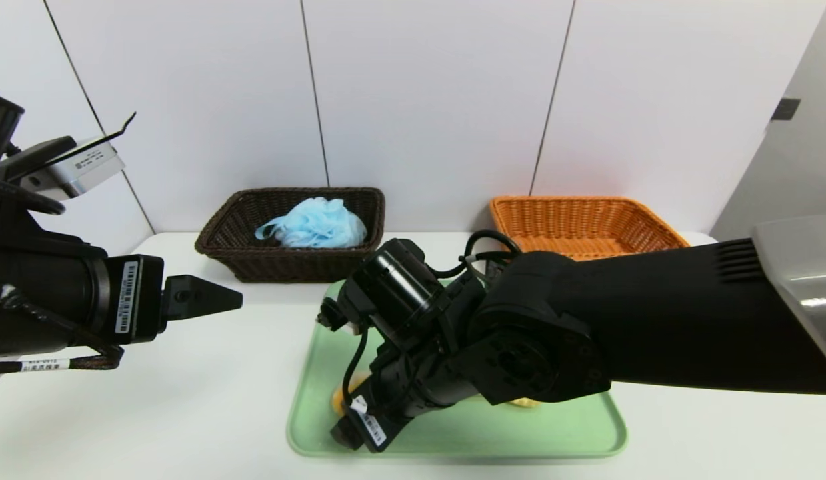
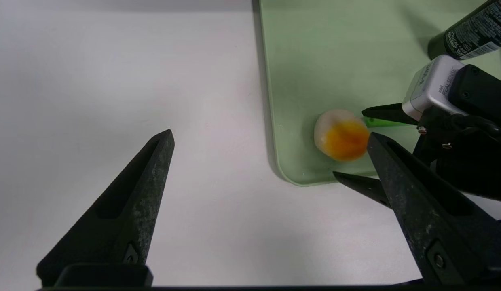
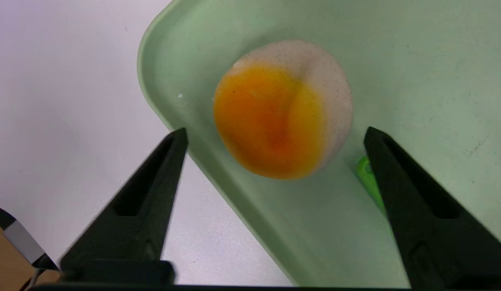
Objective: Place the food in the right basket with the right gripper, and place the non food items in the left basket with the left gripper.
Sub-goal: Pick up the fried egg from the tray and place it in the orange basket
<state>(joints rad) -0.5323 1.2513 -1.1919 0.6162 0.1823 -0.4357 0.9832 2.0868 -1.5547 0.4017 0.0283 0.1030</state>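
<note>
Orange-and-white peach at the tray's 7 o'clock corner looks soft and round; my right end effector gapes wide around it, so I'd pinch gently across its middle.

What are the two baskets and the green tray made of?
Brown basket and orange basket: woven wicker or rattan by the look, with criss-cross strands, possibly plastic imitation. Green tray: probably plastic, smooth and matte, with a rounded moulded rim.

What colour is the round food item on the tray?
Orange fading to pale whitish, like a peach; the right wrist view shows it best.
</note>
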